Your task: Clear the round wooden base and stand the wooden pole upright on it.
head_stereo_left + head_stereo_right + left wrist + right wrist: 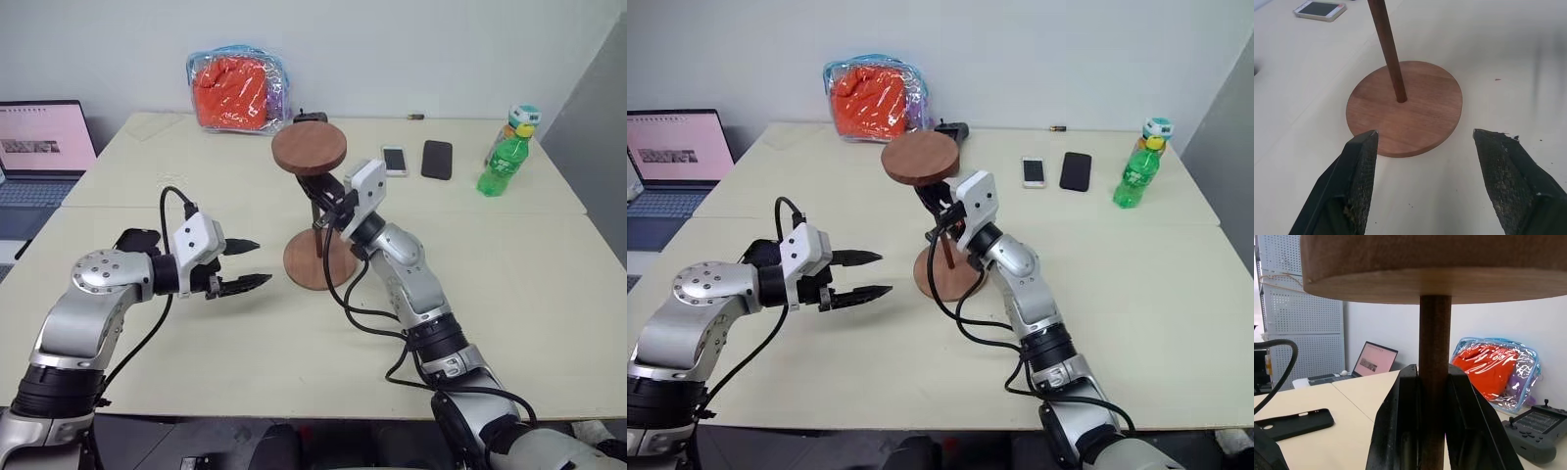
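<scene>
No brand or writing can be read on the green bottle [505,157], the 2 phones, or the laptop [39,157] screen with its pink page.

The right gripper [328,201] is clamped on the wooden pole [1434,377], its 2 black fingers [1400,431] pressed against the rod on either side, just below the smaller disc fixed to the pole's upper end. The pole stands nearly upright with its lower end in the centre hole of the round wooden base [1405,110], which lies flat on the table [490,294] near the middle.

The left gripper [242,264] hangs at about 9 o'clock from the base, its fingers spread wide apart, holding nothing and touching nothing, tips pointed toward the base.

An orange bundle in a clear bag [235,90] sits at 11 o'clock from the base, at the table's far edge.
</scene>
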Controlling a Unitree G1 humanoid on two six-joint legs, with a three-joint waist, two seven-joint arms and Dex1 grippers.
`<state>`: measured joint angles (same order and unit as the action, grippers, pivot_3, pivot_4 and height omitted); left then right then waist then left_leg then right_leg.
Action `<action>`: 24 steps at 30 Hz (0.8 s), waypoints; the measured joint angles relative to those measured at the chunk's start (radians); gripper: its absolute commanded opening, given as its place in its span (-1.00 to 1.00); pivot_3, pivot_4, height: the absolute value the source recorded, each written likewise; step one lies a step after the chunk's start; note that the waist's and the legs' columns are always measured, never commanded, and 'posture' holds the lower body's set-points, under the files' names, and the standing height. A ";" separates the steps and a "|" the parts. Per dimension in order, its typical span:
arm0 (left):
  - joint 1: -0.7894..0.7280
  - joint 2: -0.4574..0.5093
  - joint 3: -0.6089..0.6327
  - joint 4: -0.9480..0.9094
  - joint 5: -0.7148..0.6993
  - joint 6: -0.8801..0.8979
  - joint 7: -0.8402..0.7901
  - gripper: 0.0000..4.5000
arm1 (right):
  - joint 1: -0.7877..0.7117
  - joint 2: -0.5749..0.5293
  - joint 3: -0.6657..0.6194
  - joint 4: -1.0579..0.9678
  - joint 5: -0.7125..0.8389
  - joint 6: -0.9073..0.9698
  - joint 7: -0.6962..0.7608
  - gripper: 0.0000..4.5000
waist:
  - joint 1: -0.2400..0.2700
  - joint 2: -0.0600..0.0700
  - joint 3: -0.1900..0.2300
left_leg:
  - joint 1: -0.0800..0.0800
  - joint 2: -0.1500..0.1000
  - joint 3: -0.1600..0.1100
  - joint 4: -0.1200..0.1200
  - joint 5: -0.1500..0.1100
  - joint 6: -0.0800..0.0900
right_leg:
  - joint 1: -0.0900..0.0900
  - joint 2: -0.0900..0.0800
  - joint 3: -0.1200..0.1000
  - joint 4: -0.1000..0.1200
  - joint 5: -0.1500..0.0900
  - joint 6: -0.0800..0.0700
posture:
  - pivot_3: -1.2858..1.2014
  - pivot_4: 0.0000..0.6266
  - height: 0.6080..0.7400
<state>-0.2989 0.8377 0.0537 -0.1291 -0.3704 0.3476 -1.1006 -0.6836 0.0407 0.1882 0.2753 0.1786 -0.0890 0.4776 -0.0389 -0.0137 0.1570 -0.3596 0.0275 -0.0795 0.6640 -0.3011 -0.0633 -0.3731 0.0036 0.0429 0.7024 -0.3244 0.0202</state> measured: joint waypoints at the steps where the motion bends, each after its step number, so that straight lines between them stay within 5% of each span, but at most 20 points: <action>1: 0.000 -0.001 -0.002 0.000 0.000 0.000 0.000 0.43 | -0.002 0.000 0.000 -0.006 0.000 0.006 0.000 -0.89 | 0.000 0.000 0.000 | 0.000 0.000 0.000 0.000 0.000 0.000 | 0.000 0.000 0.000 0.000 0.000 0.000 | 0.03 -0.52 1.00; 10: -0.010 -0.003 -0.008 0.000 0.000 0.000 0.001 0.43 | -0.004 0.000 -0.001 -0.030 0.000 0.043 -0.001 -0.89 | 0.000 0.001 0.000 | -0.001 0.000 -0.001 -0.001 0.000 0.000 | 0.000 0.000 0.000 -0.002 0.000 0.000 | 0.03 -0.52 1.00; 12: -0.010 -0.003 -0.008 0.000 0.000 0.000 0.001 0.43 | -0.003 0.000 -0.002 -0.036 0.000 0.051 -0.002 -0.58 | 0.000 0.001 0.000 | -0.001 0.000 -0.001 -0.001 0.000 0.000 | 0.000 0.000 0.000 -0.003 0.000 0.000 | 0.03 -0.52 1.00; 24: -0.010 -0.005 -0.008 0.000 0.000 -0.001 0.003 0.43 | 0.054 -0.025 -0.005 -0.062 -0.008 0.168 0.005 0.56 | -0.017 0.002 0.004 | -0.018 0.001 -0.001 -0.001 0.000 0.000 | -0.017 -0.001 0.000 -0.002 0.000 0.000 | 0.03 -0.52 1.00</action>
<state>-0.3088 0.8328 0.0456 -0.1291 -0.3700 0.3465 -1.0981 -0.6291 0.0154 0.1833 0.2133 0.1704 0.0790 0.4826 -0.0554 -0.0118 0.1610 -0.3772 0.0287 -0.0806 0.6626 -0.3008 -0.0638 -0.3901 0.0022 0.0428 0.7004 -0.3242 0.0199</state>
